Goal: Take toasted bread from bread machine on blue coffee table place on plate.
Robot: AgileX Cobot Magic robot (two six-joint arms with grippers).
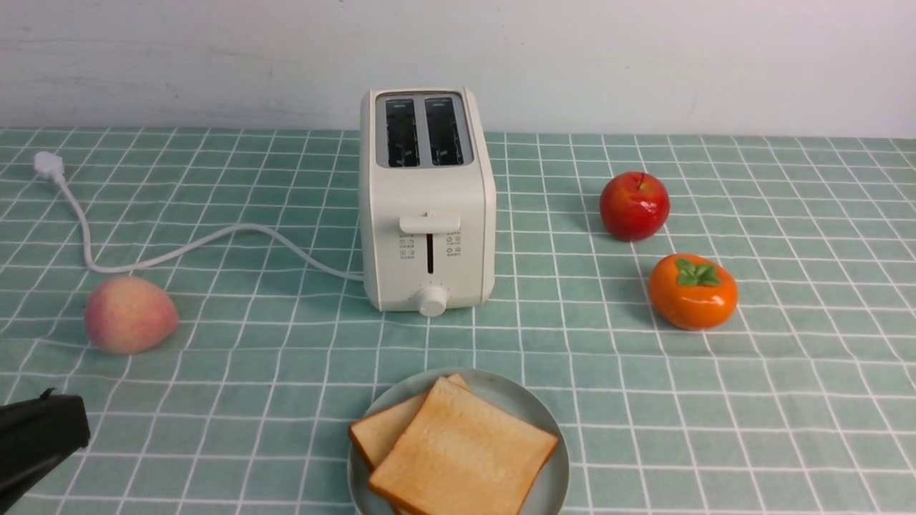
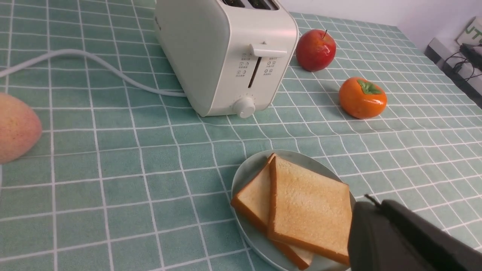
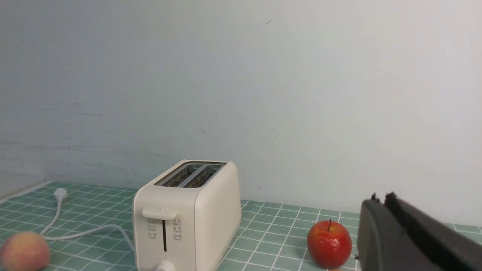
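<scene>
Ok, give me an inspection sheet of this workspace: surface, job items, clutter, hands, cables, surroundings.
Surface: coffee table under a teal checked cloth, flat, no spills seen.
Job's things: two toast slices overlapping on the plate; toaster upright behind it, both slots empty.
Clutter: peach on the robot's left; apple and persimmon on its right, all apart from the toaster.
Hands: left hand shut, empty, raised on the robot's left; right hand shut, empty, outside the front view.
Cables: toaster cord loops across the cloth; plug lies loose.
Surroundings: white wall behind; wires beyond the table's right edge.

Bright even light, soft shadows, glare on apple (image 2: 315, 50)
</scene>
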